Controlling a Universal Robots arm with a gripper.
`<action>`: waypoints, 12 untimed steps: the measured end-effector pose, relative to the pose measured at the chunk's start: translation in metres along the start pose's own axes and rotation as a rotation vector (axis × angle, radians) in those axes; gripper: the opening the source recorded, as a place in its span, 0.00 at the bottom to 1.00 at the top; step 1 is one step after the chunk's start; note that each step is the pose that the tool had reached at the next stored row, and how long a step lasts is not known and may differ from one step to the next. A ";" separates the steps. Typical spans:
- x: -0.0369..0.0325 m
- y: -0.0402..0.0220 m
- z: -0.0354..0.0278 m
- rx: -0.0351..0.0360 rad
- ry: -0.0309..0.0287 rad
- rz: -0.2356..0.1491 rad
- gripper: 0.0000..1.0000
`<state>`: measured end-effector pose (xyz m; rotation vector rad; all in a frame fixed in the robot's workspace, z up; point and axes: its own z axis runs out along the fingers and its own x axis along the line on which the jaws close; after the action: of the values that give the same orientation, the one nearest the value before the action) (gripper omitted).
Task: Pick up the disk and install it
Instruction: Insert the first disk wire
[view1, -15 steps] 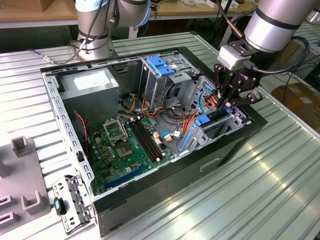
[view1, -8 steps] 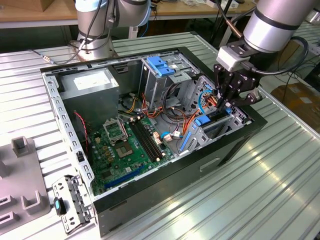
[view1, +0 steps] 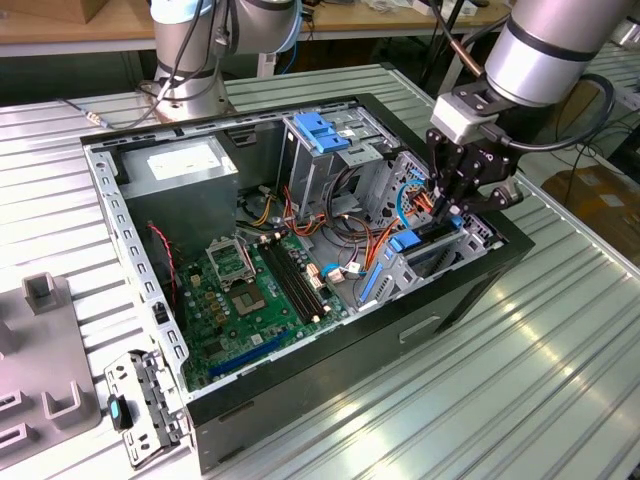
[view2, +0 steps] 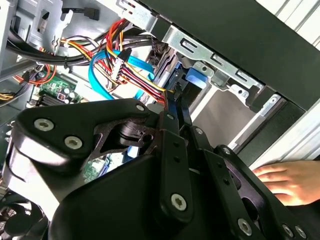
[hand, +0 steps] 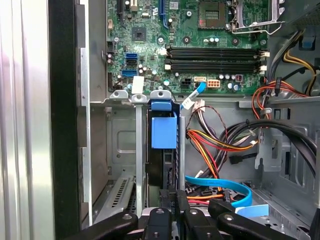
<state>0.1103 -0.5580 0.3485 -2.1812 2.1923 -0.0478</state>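
Disk (hand: 164, 150) first: you can see it standing on its edge in a slot of the metal bay (hand: 125, 150) at the front of the open computer case (view1: 470, 290). Its blue plastic rail (hand: 164, 131) faces you in the first wrist view, and its dark body runs down from there to the gripper.

Your gripper (hand: 174, 196) is right at the near end of the disk. Its two thin black fingers (hand: 170, 200) are pulled close together with only a thin gap, and they seem to pinch the disk's edge. In the second wrist view the gripper's (view2: 179, 100) tips reach up to the blue rail (view2: 192, 79), next to a bunch of red, yellow and blue wires (view2: 127, 70).

In the exterior view the gripper (view1: 447, 212) hangs down into the case near the exterior view's right, over the blue part (view1: 405, 243) of the bay. The green board (view1: 255, 290) lies flat on the case floor. The case sits on a ribbed metal desk (view1: 480, 400).

A person's hand (view2: 290, 180) rests outside the case in the second wrist view.
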 end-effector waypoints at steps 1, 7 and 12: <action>0.0000 0.0000 0.0002 0.0000 0.0000 0.000 0.16; 0.0000 0.0001 0.0013 0.0000 -0.0006 0.000 0.16; 0.0001 0.0002 0.0026 -0.0001 -0.0045 0.000 0.16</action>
<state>0.1103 -0.5580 0.3460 -2.1789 2.1902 -0.0427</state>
